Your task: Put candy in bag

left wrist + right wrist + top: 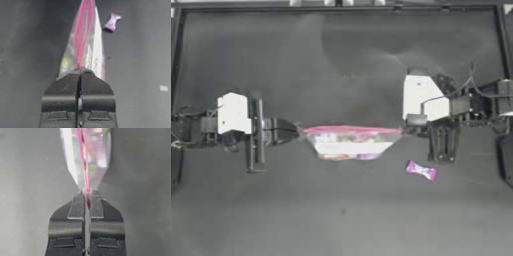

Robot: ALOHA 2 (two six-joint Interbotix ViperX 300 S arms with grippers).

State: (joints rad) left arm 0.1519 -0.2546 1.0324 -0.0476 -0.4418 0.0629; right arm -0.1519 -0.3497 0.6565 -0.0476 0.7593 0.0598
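Across the middle of the dark tabletop (342, 210), the bag (350, 142) is hanging stretched between two grippers, its pink zip strip running as a straight line from one to the other and its body, with whitish and multicoloured contents showing through, sagging below that line. Left gripper (299, 131): reaching in from the left side, jaws closed on the left end of the pink strip; its wrist view is showing the jaws pinched flat on the corner of the plastic. Right gripper (406, 131): reaching in from the right side, jaws likewise clamped on the opposite end of the strip. Purpose of hold, as judged: a two-point grip at the corners is keeping the mouth taut and off the surface, so that it can be pulled apart for loading; the strip's two edges are looking slightly parted at present, so the mouth seems already slightly open. Candy (421, 170): lying loose on the tabletop, near the bag's right lower corner but apart from it, below the right arm, untouched by either gripper. Both grippers being occupied, one will probably have to release before the candy can be collected.
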